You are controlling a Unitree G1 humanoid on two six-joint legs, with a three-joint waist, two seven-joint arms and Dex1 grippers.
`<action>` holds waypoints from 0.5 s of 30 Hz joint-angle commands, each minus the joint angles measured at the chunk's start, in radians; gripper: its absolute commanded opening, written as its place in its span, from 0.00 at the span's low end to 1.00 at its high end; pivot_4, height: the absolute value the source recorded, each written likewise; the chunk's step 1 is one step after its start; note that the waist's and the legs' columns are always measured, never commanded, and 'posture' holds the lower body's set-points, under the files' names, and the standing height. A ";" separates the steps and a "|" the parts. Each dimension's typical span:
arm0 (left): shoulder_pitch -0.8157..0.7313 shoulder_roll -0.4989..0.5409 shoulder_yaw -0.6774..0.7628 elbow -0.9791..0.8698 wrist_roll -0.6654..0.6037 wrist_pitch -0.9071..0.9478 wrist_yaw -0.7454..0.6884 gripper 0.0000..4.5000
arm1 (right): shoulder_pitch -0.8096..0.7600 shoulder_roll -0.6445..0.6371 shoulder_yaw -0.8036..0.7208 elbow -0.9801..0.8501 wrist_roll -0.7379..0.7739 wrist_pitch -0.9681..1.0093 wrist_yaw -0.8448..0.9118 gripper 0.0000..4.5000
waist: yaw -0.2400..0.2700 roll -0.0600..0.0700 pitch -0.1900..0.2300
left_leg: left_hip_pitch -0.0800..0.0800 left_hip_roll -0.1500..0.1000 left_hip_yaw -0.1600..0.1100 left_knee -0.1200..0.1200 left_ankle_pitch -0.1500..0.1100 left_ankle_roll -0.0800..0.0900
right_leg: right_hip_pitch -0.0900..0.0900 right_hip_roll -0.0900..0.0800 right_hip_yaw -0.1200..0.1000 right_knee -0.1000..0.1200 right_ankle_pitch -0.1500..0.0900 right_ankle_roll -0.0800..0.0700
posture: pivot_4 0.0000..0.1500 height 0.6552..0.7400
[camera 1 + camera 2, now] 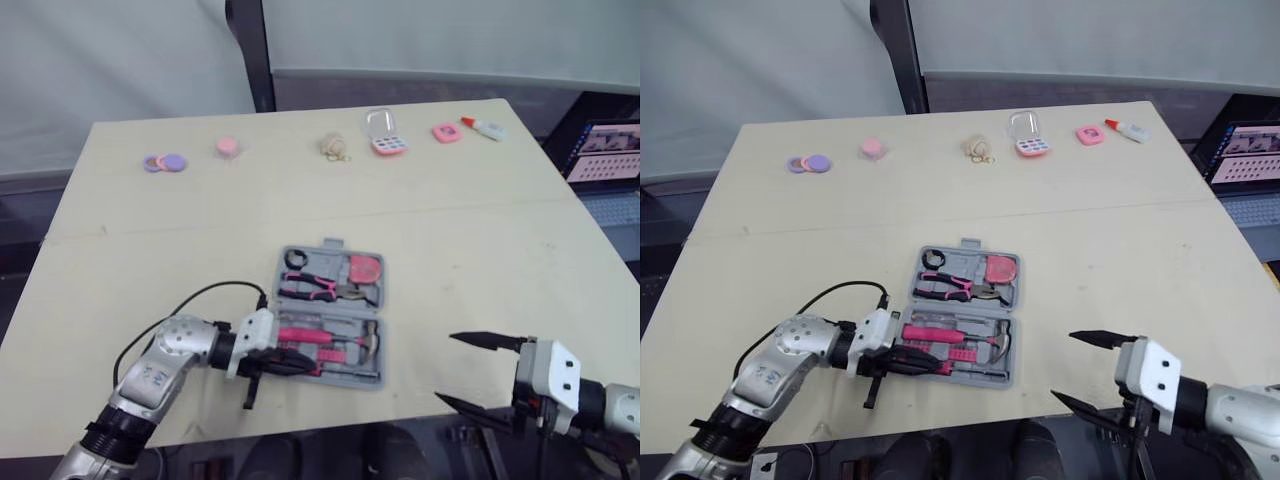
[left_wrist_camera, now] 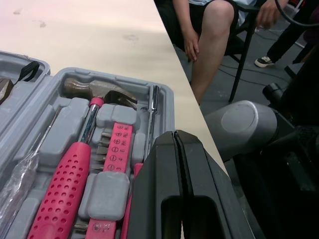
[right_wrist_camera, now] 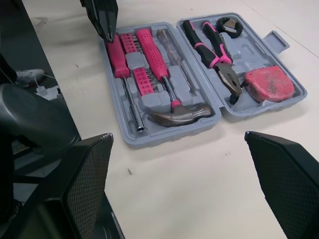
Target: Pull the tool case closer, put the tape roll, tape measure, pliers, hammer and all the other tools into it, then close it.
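- Trouble could start at the tip. The left gripper (image 2: 178, 140), its fingers (image 2: 159, 169) pressed shut with nothing between them, points at the butt of a pink screwdriver (image 3: 117, 59) in the tool case (image 3: 164, 141). A hard push there would likely slide the open case across the surface (image 1: 480, 250) rather than seat the tool. A tool left standing proud would probably stop the lid from latching.
- Whether that tip actually touches the handle cannot be told.
- The right gripper (image 1: 443, 367) hovers empty, its fingers spread wide. It sits by the near edge of the surface, to the right of the case and apart from it.
- The case lies open and flat close to the near edge, in front of the robot. Its near half holds the hammer (image 3: 160, 69) and the screwdriver. Its far half holds the pliers (image 3: 212, 50), the tape measure (image 3: 269, 82) and the tape roll (image 3: 229, 25).
- Packing looks all but done, with closing yet to come. Folding the far half over could spill the pliers or tape measure if they sit loose in their recesses.
- A row of small items (image 1: 228, 146) lines the far side, well apart from the case. A seated person's leg (image 2: 214, 45) shows beyond the surface edge.
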 commanded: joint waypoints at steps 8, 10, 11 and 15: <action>0.017 0.007 0.018 0.052 0.033 -0.049 0.013 0.01 | 0.006 0.027 -0.018 -0.063 0.072 0.028 -0.033 1.00 | -0.001 0.000 0.000 | 0.000 0.000 0.000 -0.001 -0.001 0.001 | 0.000 0.000 -0.001 0.000 0.000 0.000 | 1.00 1.00; 0.017 0.004 0.015 0.072 0.044 -0.060 0.015 0.01 | 0.010 0.029 -0.020 -0.068 0.075 0.030 -0.035 1.00 | -0.001 0.000 0.000 | 0.000 0.000 0.000 -0.001 -0.001 0.002 | 0.000 0.000 -0.001 0.000 0.000 0.000 | 1.00 1.00; 0.017 0.004 0.014 0.080 0.049 -0.064 0.016 0.01 | 0.014 0.029 -0.019 -0.069 0.075 0.028 -0.034 1.00 | -0.001 0.000 0.000 | 0.000 0.000 0.000 -0.001 -0.001 0.002 | 0.000 0.000 -0.001 0.000 0.000 0.000 | 1.00 1.00; 0.019 0.003 0.004 0.103 0.072 -0.078 0.015 0.01 | 0.025 0.031 -0.021 -0.076 0.076 0.029 -0.041 1.00 | -0.001 0.000 0.000 | 0.000 -0.001 0.000 -0.001 -0.002 0.003 | 0.000 0.000 -0.002 0.000 0.000 0.000 | 1.00 1.00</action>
